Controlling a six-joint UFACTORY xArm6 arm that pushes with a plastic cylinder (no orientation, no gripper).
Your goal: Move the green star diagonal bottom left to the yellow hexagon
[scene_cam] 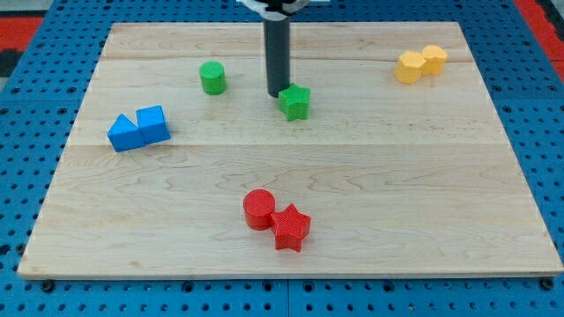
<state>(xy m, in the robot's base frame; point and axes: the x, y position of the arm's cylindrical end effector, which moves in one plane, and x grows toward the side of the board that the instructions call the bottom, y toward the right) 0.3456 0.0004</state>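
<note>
a straight dark rod comes down from the view's top, near the middle, standing almost upright over a pale wooden board (370, 202). there is no pincer on this arm to spread or press together, only the rod, and it grips nothing. my tip (278, 94) rests at the board's surface, just at the upper left edge of the green star (296, 102), touching it or very nearly so; the gap, if any, is too small to tell. a white and black fitting at the rod's upper end is cut off by the view's top edge.

the green star sits in the upper middle of the board. to its left, near but apart, stands a green cylinder (212, 77). far to the star's right, by the board's upper right corner, lie two yellow blocks touching each other: the yellow hexagon (410, 67) on the left and a second yellow block (434, 59) on the right, its shape hard to make out. the star is well apart from them, lower and to the left.

at the board's left side, a blue triangle (124, 133) and a blue cube (152, 122) sit pressed together. toward the view's bottom, near the middle, a red cylinder (259, 210) touches a red star (291, 228). a blue pegboard surface (26, 106) surrounds the board
</note>
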